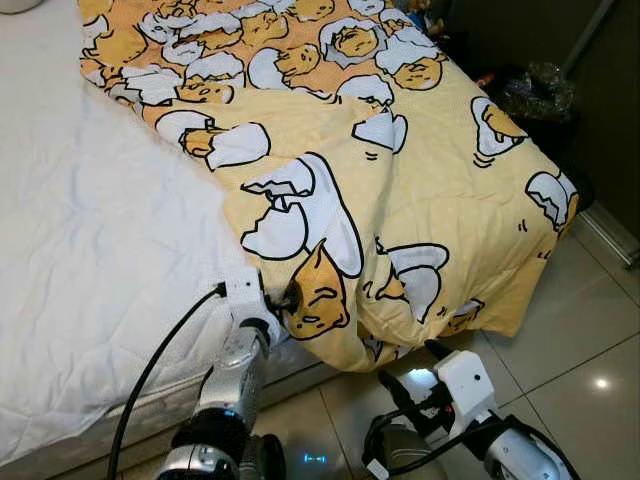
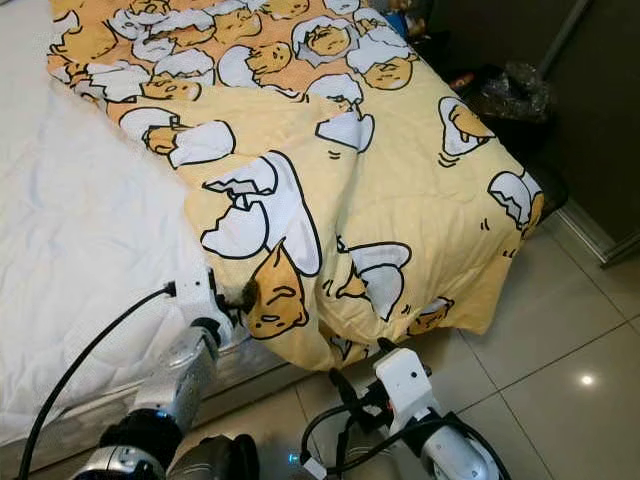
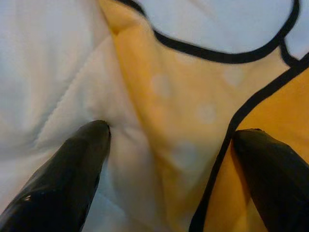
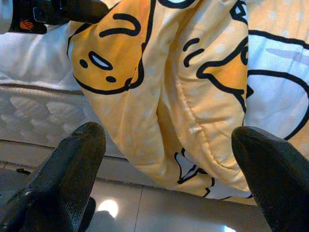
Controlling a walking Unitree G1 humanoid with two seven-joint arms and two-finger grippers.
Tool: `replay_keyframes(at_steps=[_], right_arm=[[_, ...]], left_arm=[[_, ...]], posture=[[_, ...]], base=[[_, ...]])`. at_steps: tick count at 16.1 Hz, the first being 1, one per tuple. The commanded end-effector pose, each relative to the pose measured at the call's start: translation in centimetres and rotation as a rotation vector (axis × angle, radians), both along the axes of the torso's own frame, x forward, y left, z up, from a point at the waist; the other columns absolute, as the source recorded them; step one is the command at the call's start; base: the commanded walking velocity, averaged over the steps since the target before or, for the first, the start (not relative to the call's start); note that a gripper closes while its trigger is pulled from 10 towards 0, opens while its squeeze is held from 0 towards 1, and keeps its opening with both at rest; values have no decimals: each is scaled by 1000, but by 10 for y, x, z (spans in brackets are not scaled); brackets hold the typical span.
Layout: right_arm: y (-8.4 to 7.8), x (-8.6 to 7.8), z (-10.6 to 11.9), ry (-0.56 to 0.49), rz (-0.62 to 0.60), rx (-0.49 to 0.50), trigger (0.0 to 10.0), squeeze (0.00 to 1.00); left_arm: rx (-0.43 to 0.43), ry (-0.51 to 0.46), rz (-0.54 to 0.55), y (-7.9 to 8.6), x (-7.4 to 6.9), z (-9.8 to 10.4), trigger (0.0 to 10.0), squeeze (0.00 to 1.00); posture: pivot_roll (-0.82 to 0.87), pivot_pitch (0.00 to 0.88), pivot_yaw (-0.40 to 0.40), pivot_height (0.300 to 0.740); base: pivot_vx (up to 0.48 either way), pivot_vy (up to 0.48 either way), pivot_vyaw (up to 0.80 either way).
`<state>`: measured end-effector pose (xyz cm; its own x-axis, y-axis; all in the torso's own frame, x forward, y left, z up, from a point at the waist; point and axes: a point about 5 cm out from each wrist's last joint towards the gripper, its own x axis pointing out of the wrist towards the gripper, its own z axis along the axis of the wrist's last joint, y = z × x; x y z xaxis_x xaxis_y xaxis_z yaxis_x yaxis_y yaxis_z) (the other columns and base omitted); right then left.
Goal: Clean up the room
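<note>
The left gripper (image 3: 169, 140), fingers apart, straddles the blanket (image 1: 420, 190) edge, seemingly touching; the right gripper (image 4: 169, 140) hangs open below.

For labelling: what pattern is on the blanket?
Yellow blanket with cartoon egg characters; clearest in left eye view.

Bed with a blanket on it

A white mattress (image 1: 90, 250) carries a yellow cartoon-print blanket (image 1: 420, 190) spread over its right side, draping off the near right corner toward the tiled floor (image 1: 580, 340).
</note>
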<state>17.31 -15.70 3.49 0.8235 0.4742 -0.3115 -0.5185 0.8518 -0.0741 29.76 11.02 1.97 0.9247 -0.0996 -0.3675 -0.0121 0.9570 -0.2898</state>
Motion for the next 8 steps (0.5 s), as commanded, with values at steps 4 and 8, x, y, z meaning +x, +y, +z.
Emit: replay_keyframes(at_steps=[4, 8], right_arm=[[1, -3, 1, 8, -15, 14, 10000, 0], [2, -3, 3, 14, -19, 25, 10000, 0]], left_arm=[[135, 96, -121, -8, -4, -19, 0, 0], [94, 118, -149, -11, -3, -21, 0, 0]], posture=[[-289, 231, 16, 731], [-283, 244, 12, 731]], base=[[0, 0, 0], [0, 0, 0]])
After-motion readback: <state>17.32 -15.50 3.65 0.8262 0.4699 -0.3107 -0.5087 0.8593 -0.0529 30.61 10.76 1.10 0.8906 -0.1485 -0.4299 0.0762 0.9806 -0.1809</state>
